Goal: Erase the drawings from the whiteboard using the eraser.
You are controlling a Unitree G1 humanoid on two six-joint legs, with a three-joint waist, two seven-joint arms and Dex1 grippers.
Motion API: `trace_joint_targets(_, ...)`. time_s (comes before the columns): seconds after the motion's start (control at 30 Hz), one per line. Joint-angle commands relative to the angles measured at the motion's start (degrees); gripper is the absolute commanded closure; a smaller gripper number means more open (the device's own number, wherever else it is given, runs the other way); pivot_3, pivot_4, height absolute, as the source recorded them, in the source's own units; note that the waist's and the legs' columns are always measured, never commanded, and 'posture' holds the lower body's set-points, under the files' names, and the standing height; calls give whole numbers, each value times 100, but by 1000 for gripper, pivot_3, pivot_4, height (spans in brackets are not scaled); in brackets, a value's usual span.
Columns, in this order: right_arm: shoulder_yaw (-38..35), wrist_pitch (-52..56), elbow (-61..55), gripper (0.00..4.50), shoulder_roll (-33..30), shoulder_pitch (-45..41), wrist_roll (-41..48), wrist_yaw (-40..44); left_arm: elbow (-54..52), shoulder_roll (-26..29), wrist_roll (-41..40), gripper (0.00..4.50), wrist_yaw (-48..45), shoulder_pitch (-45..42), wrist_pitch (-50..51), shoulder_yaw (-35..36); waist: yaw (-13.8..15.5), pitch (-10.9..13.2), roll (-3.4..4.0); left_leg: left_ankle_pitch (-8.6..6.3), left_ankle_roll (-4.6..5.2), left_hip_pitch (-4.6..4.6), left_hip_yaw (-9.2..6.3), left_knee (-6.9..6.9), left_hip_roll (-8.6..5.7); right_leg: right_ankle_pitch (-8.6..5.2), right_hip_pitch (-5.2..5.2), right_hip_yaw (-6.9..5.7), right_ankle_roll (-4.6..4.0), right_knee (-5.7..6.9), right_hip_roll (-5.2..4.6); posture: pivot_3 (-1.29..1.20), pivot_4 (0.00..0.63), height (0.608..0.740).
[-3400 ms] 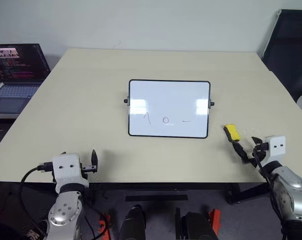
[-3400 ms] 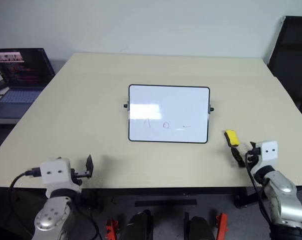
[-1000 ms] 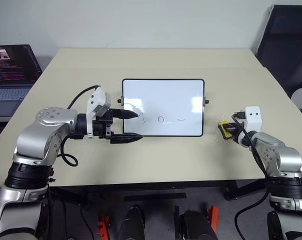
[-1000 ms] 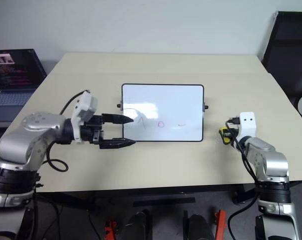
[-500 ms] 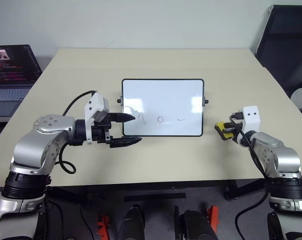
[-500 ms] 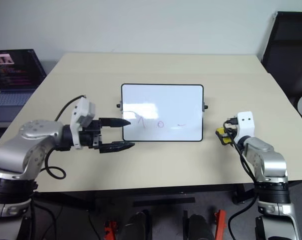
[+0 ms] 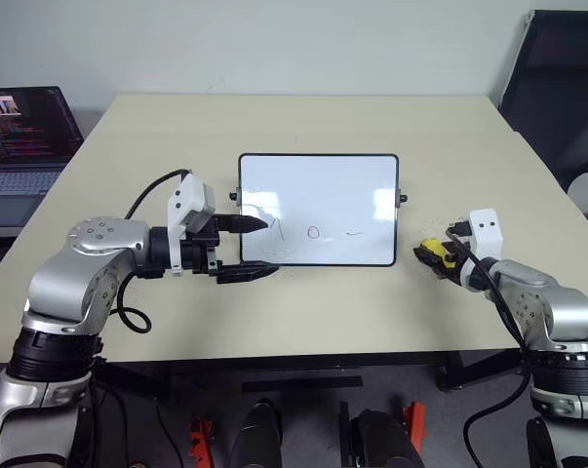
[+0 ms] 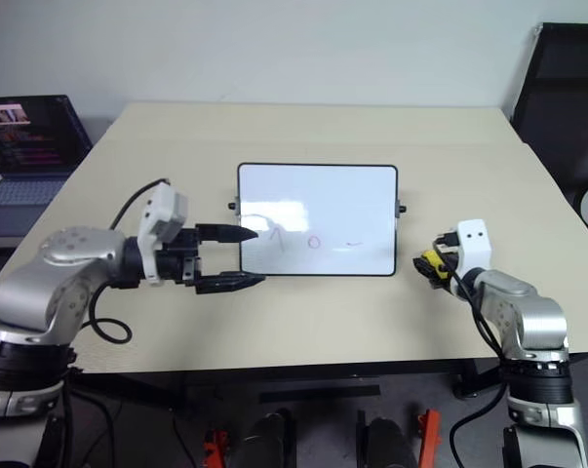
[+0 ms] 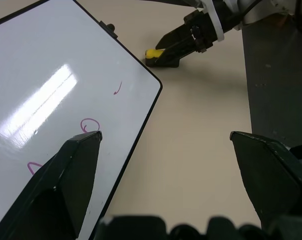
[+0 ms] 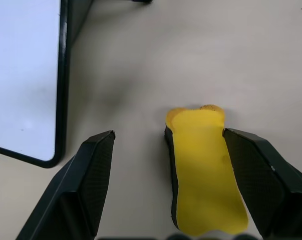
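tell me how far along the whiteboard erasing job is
Done: nothing erased; all three drawings remain on the whiteboard. In hand: the left gripper, open, sits at the board's left edge; the right gripper is open around the eraser on the table, not gripping it. Left: grasp, wipe.

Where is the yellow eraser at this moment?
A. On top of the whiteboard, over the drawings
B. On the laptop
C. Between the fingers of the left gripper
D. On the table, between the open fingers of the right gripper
D: the eraser lies on the table beside the whiteboard, between the spread fingers of the right gripper.
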Motion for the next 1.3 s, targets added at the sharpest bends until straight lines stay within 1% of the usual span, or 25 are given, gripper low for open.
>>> trace_joint_targets(0.03, -98, -216, 174, 712, -57, -104, -116, -66, 25, -6, 59, 0, -39, -144, -154, -9, -1, 0, 0, 0, 0, 0, 0, 0, 0, 0, 0, 1, 0, 0, 0, 0, 150, 740)
trace_joint_targets(0.57, -30, -616, 700, 712, -40, -329, -286, -1, -40, 7, 70, 0, 22, -85, -158, 22, -3, 0, 0, 0, 0, 0, 2, -1, 0, 0, -2, 3, 0, 0, 1, 0, 150, 740)
trace_joint_targets(0.67, 18, -602, 711, 1282, -55, -314, -316, 48, -49, 8, 73, 0, 27, -71, -160, 22, -3, 0, 0, 0, 0, 0, 2, -1, 0, 0, -2, 3, 0, 0, 1, 0, 150, 740)
trace_joint_targets(0.83, 33, -611, 713, 3088, -26, -318, -342, 39, -61, 3, 83, 0, 44, -33, -160, 12, -4, 0, 0, 0, 0, 0, 2, -1, 0, 0, -2, 3, 0, 1, 1, 0, 150, 740)
trace_joint_targets(0.87, 31, -615, 711, 3338, -20, -321, -340, 34, -62, 3, 87, 0, 48, -18, -160, 11, -4, 0, 0, 0, 0, 0, 2, -1, 0, 0, -2, 3, 0, 1, 2, 0, 150, 740)
trace_joint_targets(0.9, 24, -614, 702, 3423, -15, -323, -332, 32, -65, 6, 90, 0, 54, -2, -156, 11, -4, 0, 0, 0, 0, 0, 2, 0, 0, 0, -2, 3, 0, 1, 2, 0, 150, 740)
trace_joint_targets(1.03, -11, -524, 399, 3423, -44, -263, -227, 96, -122, 30, 114, 0, 240, 164, -61, 83, -4, 0, 0, 0, 0, 0, 2, 0, 0, 0, -1, 4, 0, 1, 2, 0, 150, 740)
trace_joint_targets(1.13, 77, -399, -321, 3423, -158, -64, -76, 321, -348, 75, 104, 0, 536, 482, 60, 223, -2, 0, 0, 0, 0, 0, 3, -1, 1, 0, -3, 7, 1, 1, 1, 0, 150, 740)
trace_joint_targets(1.2, 201, -547, -1018, 3423, -206, 143, -30, 491, -631, 45, -70, 0, 686, 808, 188, 377, -2, 0, 1, 0, 0, -1, 3, -4, 1, 0, -5, 9, 0, 1, 2, 0, 150, 740)
trace_joint_targets(1.3, 306, -615, -1756, 3424, -146, 366, 11, 505, -944, 77, -91, 0, 787, 1218, 225, 443, -2, 0, 1, -1, 0, 0, 4, -5, 3, -2, -5, 8, -2, 1, 2, 0, 150, 740)
